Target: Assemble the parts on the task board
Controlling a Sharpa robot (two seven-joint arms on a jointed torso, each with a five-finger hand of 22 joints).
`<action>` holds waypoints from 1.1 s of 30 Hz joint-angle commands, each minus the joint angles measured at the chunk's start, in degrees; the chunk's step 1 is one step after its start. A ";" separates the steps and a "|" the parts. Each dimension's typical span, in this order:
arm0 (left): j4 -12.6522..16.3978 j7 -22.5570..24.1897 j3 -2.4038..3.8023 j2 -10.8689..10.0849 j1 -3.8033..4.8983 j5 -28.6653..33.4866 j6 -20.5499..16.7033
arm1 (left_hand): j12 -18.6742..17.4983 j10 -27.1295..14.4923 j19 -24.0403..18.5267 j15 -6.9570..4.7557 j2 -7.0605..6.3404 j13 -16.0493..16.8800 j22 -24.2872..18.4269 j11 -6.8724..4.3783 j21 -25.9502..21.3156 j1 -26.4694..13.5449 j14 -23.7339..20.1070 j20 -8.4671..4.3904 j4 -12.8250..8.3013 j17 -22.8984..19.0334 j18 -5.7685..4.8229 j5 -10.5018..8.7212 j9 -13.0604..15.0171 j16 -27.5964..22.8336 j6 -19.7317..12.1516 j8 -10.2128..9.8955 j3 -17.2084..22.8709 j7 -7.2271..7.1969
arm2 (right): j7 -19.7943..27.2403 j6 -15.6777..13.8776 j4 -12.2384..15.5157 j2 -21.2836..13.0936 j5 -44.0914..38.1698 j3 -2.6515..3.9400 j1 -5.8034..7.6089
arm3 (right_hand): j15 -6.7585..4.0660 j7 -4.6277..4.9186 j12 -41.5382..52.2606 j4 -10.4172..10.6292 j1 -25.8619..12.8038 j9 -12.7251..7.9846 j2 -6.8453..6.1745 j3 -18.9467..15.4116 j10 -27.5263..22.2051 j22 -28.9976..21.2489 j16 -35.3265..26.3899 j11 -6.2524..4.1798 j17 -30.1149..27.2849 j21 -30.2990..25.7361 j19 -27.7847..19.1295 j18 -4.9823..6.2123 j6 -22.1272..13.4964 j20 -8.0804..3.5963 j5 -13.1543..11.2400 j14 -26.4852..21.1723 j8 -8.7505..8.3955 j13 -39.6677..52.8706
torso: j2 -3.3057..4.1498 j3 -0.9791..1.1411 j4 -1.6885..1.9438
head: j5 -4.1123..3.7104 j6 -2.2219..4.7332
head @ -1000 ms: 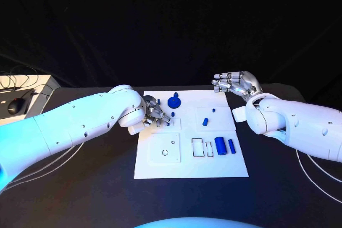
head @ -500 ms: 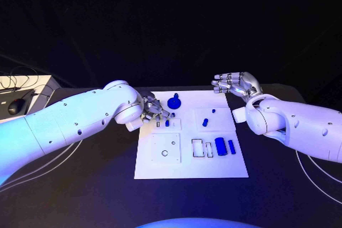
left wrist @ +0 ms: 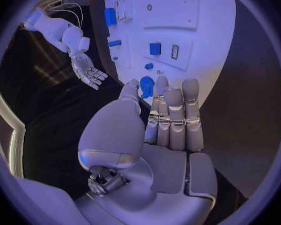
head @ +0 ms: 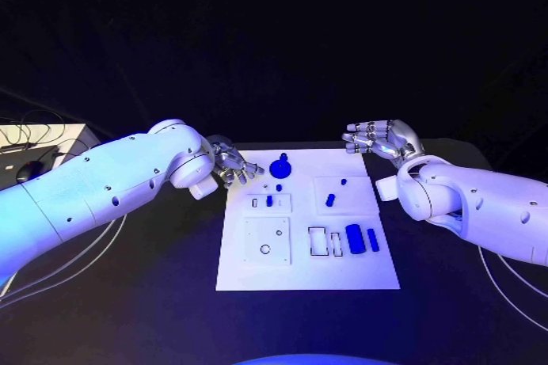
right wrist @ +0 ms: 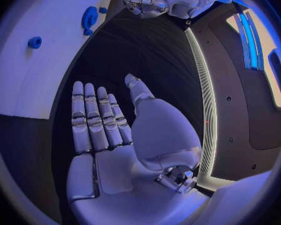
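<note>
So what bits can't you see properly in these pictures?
- Head view: the left hand hides the task board edge beneath it.
- Head view: the small blue parts are too tiny to tell their shapes, or whether they stand in slots.
- Right wrist view: the right hand covers the table behind it; the board is cut off by the circle's rim.

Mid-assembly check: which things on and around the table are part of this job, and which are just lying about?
Job:
task board
round blue part
small blue part
two blue parts side by side
small blue piece in the left block
left hand, right hand, both empty

Lying about:
pale box with cables at the table's left
</note>
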 commanded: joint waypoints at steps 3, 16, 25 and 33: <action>-3.13 2.62 0.22 1.41 0.19 0.23 -2.17 | 0.06 0.63 0.79 0.38 -1.84 -3.27 -0.55 0.31 -1.16 -0.40 0.10 0.58 4.25 -1.33 1.09 -4.66 -4.27 0.21 -0.73 1.83 0.24 0.10 | 0.89 0.23 0.13 -0.10 0.08 0.02 0.00 | -0.14 -0.11 0.35 -0.02 0.01 -0.01 0.10 0.22 -0.16 -0.06 -0.21 -0.13 -0.02 0.24 -0.20 -0.02 0.32 -0.16 0.32 -0.28 -0.12 -0.04 | 0.15 -0.03 -0.04 | 0.28 0.59; -15.35 2.00 0.36 7.39 1.46 -2.67 0.76 | 2.70 0.32 1.32 0.33 -6.07 -4.84 1.61 0.21 -0.04 -1.38 0.12 0.68 9.82 -1.80 1.37 -9.22 -7.77 2.58 -1.39 5.29 4.06 -0.15 | 1.00 0.01 0.67 -0.38 0.10 0.04 0.17 | -0.13 -0.11 0.28 -0.08 -0.02 -0.04 0.06 0.25 -0.13 -0.07 -0.30 -0.12 -0.03 0.23 -0.16 -0.02 0.27 -0.17 0.35 -0.26 -0.17 -0.04 | 0.53 -0.10 -0.27 | 0.30 1.77; -19.66 1.38 0.29 10.06 1.60 -2.31 3.19 | 3.34 -0.68 1.65 0.46 -4.41 -4.90 3.16 0.33 1.02 -0.98 -0.07 0.79 8.73 -1.64 1.36 -8.98 -8.23 3.64 -1.74 6.10 3.51 -0.09 | 1.05 -0.11 1.06 -0.53 0.10 0.05 0.39 | -0.14 -0.10 0.23 -0.10 -0.05 -0.03 0.08 0.32 -0.11 -0.08 -0.31 -0.14 -0.03 0.21 -0.15 -0.03 0.37 -0.17 0.37 -0.25 -0.15 -0.04 | 1.16 -0.09 -0.54 | 0.27 2.07; -20.72 0.52 0.25 10.80 1.77 -2.13 4.78 | 4.14 1.10 4.32 -0.52 -3.03 -3.91 7.70 -0.90 6.03 -1.52 2.26 -0.65 6.55 2.50 -0.22 -8.44 -2.16 7.17 -0.44 10.49 2.75 -1.86 | 1.07 -0.19 1.21 -0.56 0.10 0.06 0.54 | -0.14 -0.10 0.23 -0.10 -0.05 -0.03 0.08 0.32 -0.11 -0.08 -0.31 -0.14 -0.03 0.21 -0.15 -0.03 0.37 -0.17 0.37 -0.25 -0.15 -0.04 | 1.18 -0.04 -0.59 | 0.31 1.92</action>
